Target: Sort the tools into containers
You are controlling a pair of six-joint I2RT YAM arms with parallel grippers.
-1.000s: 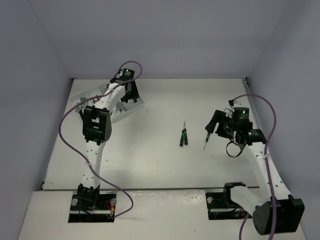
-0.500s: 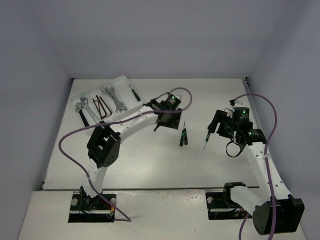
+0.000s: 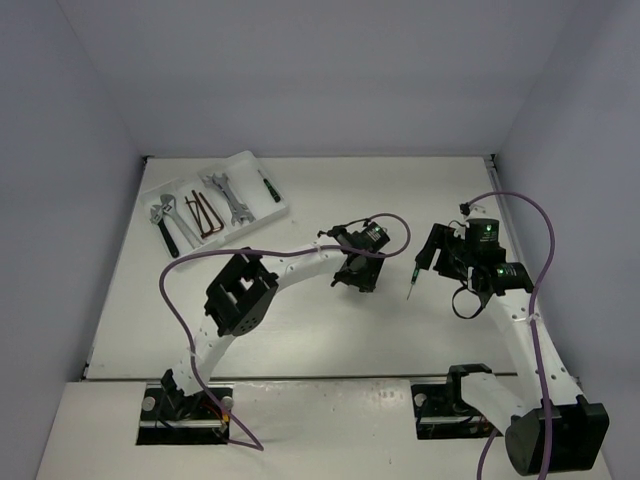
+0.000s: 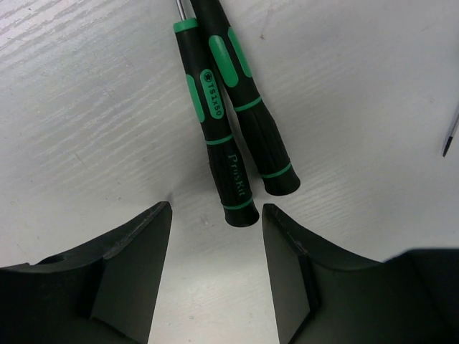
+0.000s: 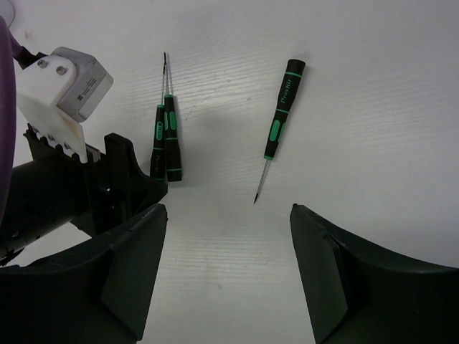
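White tray (image 3: 195, 170) sits at the far left of the counter (image 3: 300, 330) in the top view. Its compartments hold wrenches (image 3: 228, 195), hex keys (image 3: 205, 218) and, in the right end one, a single screwdriver (image 3: 268, 185). Left gripper (image 3: 357, 275) is at mid-counter, well apart from the tray. Right gripper (image 3: 432, 262) is near it, with a lone screwdriver (image 3: 411, 283) lying just beside.

Left wrist view: jaws apart, nothing between them. Pair of screwdrivers (image 4: 229, 143), black with green bands, lies side by side and touching on the counter. Handle ends are just ahead of the gap, shafts pointing away.

Right wrist view: jaws apart, empty. Lone screwdriver lies ahead, tip toward the camera. The pair lies to its left, beside the left gripper.
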